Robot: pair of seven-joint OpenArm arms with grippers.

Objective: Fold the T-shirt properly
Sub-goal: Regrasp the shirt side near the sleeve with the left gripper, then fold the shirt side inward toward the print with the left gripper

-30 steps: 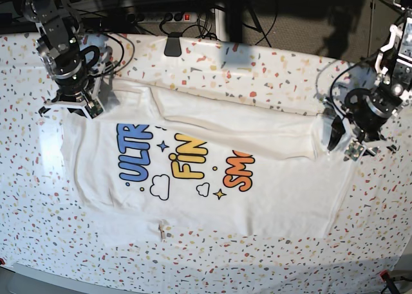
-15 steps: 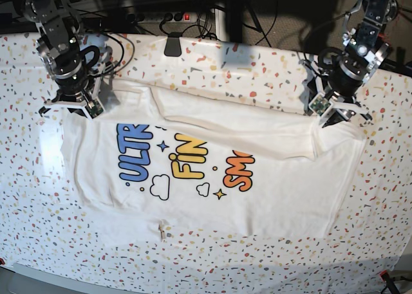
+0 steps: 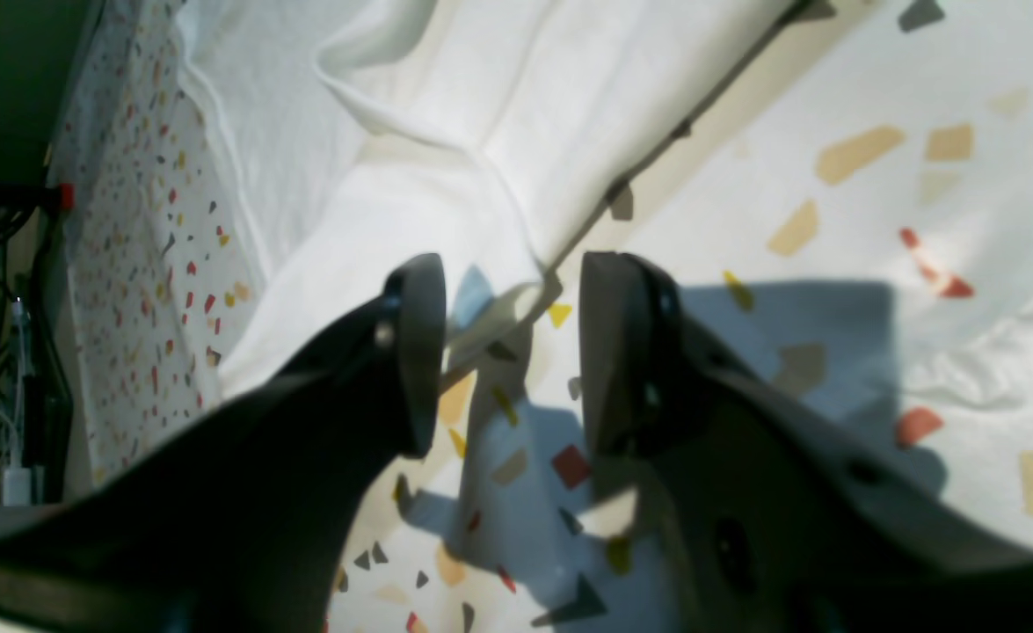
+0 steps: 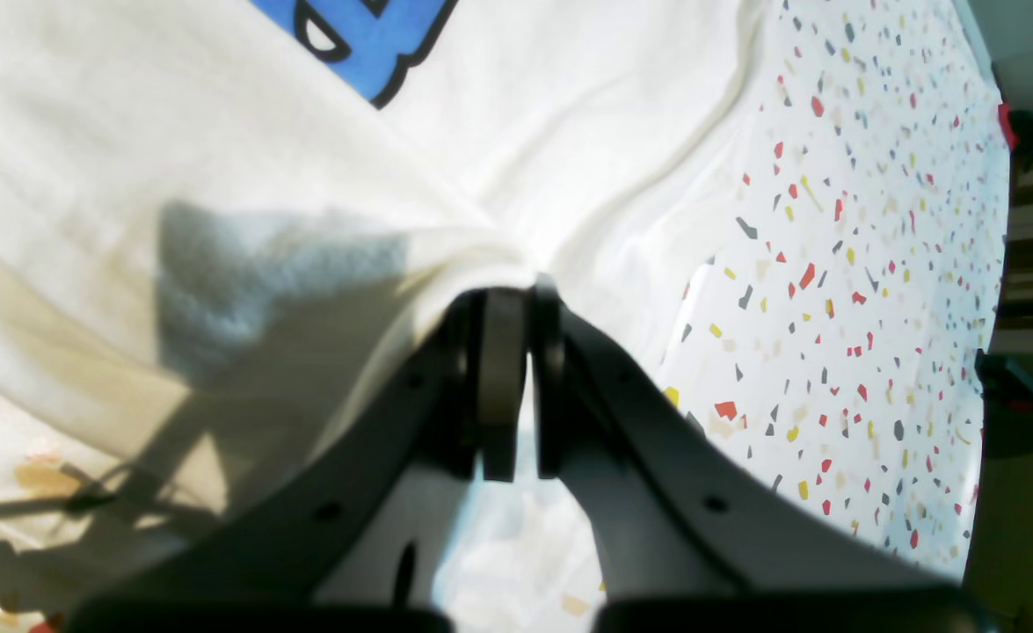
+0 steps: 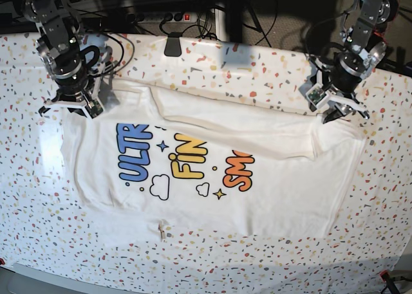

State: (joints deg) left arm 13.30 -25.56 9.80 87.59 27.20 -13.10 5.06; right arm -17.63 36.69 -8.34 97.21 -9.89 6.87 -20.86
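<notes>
The white T-shirt [image 5: 212, 172] lies flat on the speckled tablecloth [image 5: 257, 69], print up, with its top edge folded down over the lettering. My right gripper [image 5: 72, 107] is at the shirt's upper left corner. In the right wrist view it [image 4: 505, 303] is shut on a bunched fold of the T-shirt [image 4: 217, 176] beside a blue letter. My left gripper [image 5: 336, 110] is at the shirt's upper right corner. In the left wrist view it [image 3: 516, 352] is open, its jaws either side of the T-shirt's [image 3: 498, 114] edge, over the tablecloth [image 3: 832, 176].
A black clip [image 5: 172, 46] sits on the table's far edge. A power strip [image 5: 161, 16] and cables lie behind it. The tablecloth runs to the front edge below the shirt's hem.
My left arm has swung up from the shirt's right side to its upper right corner. My right arm has not moved. The shirt lies as before.
</notes>
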